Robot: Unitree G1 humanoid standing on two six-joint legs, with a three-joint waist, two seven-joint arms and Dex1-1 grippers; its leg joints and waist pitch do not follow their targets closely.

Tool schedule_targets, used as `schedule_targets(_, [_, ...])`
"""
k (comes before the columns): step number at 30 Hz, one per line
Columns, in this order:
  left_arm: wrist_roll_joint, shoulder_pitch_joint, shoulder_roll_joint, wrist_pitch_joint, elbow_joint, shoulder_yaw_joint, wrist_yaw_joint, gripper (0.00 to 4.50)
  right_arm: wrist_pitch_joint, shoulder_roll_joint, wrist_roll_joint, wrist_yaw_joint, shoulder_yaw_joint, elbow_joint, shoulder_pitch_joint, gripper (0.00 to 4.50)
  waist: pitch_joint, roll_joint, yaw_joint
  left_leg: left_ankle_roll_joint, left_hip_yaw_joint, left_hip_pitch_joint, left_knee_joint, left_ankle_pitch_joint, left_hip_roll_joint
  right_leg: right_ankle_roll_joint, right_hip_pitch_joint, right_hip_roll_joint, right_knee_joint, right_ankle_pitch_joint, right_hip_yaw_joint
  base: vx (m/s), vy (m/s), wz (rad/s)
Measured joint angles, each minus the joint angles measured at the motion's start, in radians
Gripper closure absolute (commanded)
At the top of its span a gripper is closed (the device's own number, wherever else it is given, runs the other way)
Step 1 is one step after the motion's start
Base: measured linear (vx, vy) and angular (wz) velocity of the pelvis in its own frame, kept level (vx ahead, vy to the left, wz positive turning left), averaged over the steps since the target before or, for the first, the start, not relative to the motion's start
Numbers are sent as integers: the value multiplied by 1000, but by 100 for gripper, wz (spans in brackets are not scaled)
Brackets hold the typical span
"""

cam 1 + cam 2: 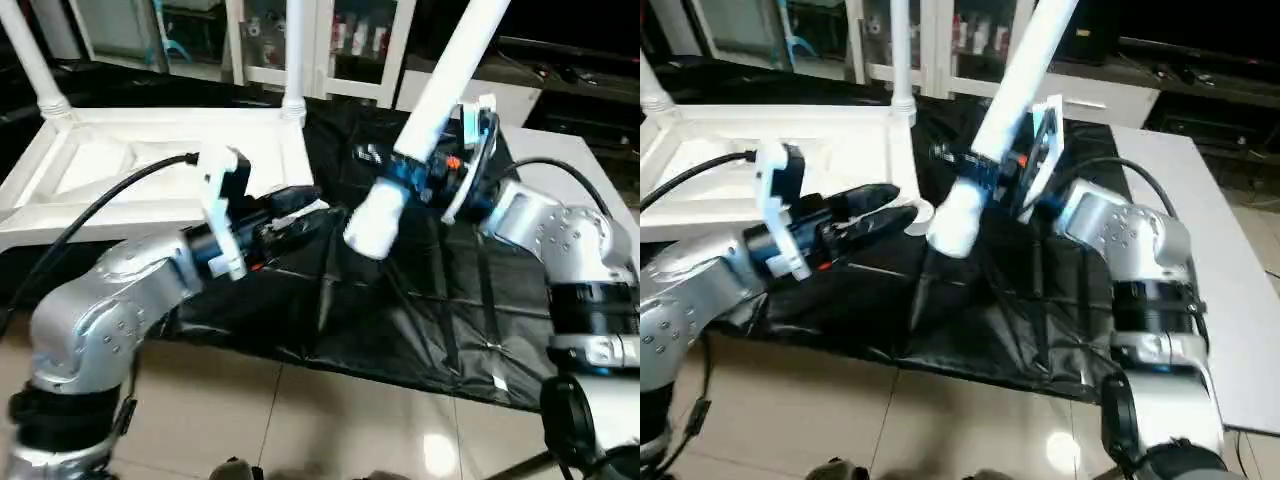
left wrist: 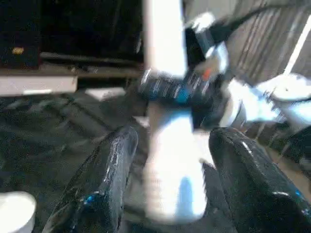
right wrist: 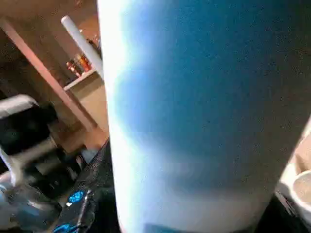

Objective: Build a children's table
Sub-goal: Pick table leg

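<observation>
The white tabletop (image 1: pixel 150 160) lies underside up at the back left of the black-covered surface. Two white legs stand upright in its far corner sockets, one at the left (image 1: pixel 35 60) and one at the right (image 1: pixel 294 60). My right gripper (image 1: pixel 418 182) is shut on a third leg (image 1: pixel 440 90), gripping it near its thick end. That leg is tilted, with its thick end (image 1: pixel 952 225) low and pointing toward my left gripper (image 1: pixel 898 205). The left gripper is open a short way from that end. In the left wrist view its fingers (image 2: pixel 104 179) frame the leg (image 2: pixel 170 160) without touching it.
A black cover (image 1: pixel 400 310) drapes the work surface above the tiled floor (image 1: pixel 300 420). A white glass-door cabinet (image 1: pixel 350 40) stands behind. A white tabletop-like surface (image 1: pixel 1230 260) runs along the right side. The left arm's cable (image 1: pixel 110 200) arcs over the tabletop edge.
</observation>
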Motion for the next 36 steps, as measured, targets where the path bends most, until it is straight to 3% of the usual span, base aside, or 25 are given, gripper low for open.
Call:
schedule_targets(2, [-46, -30, -32, 25, -1, 18, 23, 166, 24, -1, 14, 0, 5, -23, 7, 269, 0, 0, 7, 0, 0, 0, 0, 0, 0, 0, 0, 0, 0, 0, 0, 0, 0, 0])
schedule_targets(8, [-322, -89, -160, 116, 20, 108, 146, 166, 62, -81, 45, 147, 104, -224, 107, 269, 0, -1, 24, -1, 0, -1, 0, 0, 0, 2, 0, 0, -1, -2, 0, 0, 0, 0])
schedule_targets(15, [-344, -89, -185, 217, 50, 103, 227, 166, 60, -145, 48, 260, 209, -348, 168, 270, 0, -1, 29, -1, -2, 0, -1, 0, 0, 8, 1, 0, -1, -4, -1, 0, 0, 0])
schedule_targets(21, [-429, -89, -185, 242, 50, 105, 282, 166, 57, -178, 26, 321, 265, -380, 198, 270, 0, -1, 32, -1, -2, 0, -1, 1, 0, 8, 1, 0, -1, -4, -1, 0, 0, 0])
schedule_targets(25, [-480, -110, -218, 260, 73, 130, 315, 166, 27, -195, -14, 357, 331, -393, 198, 270, 0, -1, 32, -1, -2, 0, -1, 1, 0, 8, 1, 0, -1, -4, -1, 0, 0, 0])
schedule_targets(30, [-512, -118, -198, 268, 72, 137, 324, 166, 11, -209, -26, 371, 355, -398, 198, 270, 0, -1, 32, -1, -2, 0, -1, 1, 0, 8, 1, 0, -1, -5, -1, 0, 0, 0])
schedule_targets(31, [-521, -117, -190, 270, 71, 131, 324, 193, 8, -209, -29, 375, 359, -398, 198, 270, 0, -1, 32, -1, -2, 0, -1, 1, 0, 8, 1, 0, -1, -5, -1, 0, 0, 0])
schedule_targets(36, [-551, -116, -208, 271, 72, 134, 360, 232, 1, -209, -41, 383, 360, -396, 198, 270, 0, -1, 34, -1, -2, -1, -1, 1, 0, 9, 1, 0, -1, -5, -1, 0, 0, 0])
